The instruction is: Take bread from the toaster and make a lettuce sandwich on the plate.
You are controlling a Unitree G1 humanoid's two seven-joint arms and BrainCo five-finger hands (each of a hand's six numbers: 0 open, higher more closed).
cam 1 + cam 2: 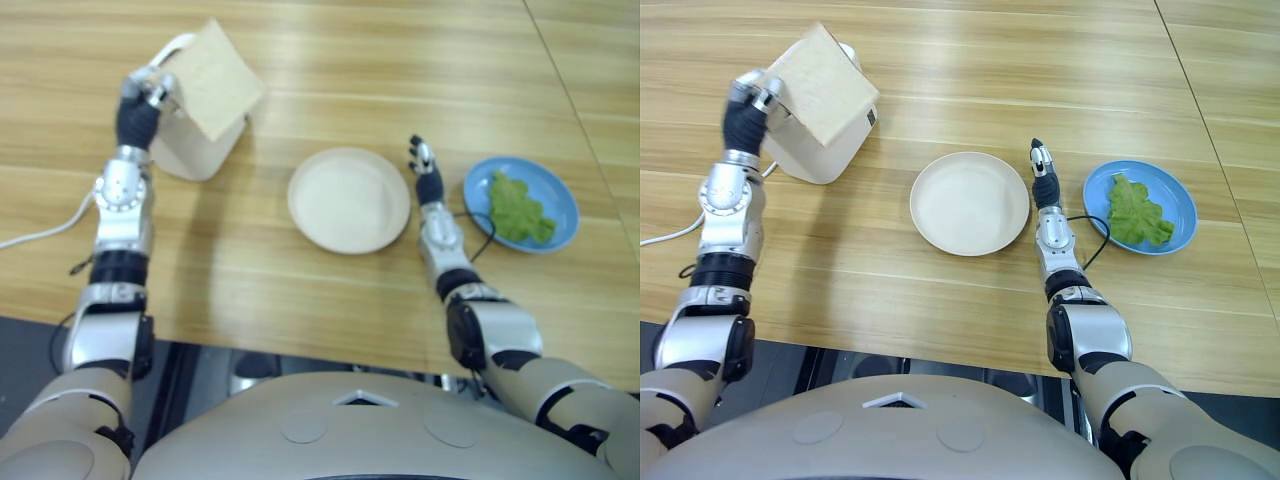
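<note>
While in left robot hand (141, 98), bread (215, 78) corner-down.

The tabletop (400, 60) is pale wood grain, smooth, with a soft satin sheen that catches glare toward its far edge. The bread slice (215, 80) looks dry, porous and matt, finely rough across its tan face. My left hand (145, 95) shows silver metal with a dull shine and black matt parts; my right hand (425, 165) has the same silver and black finish. The toaster (200, 150) near the tabletop's far left corner is white, smooth, plastic-looking and matt. The round plate (349, 200) is cream, matt and even. The blue plate (555, 185) is smooth with a faint gloss, and the lettuce (518, 210) on it is crinkled and matt.
</note>
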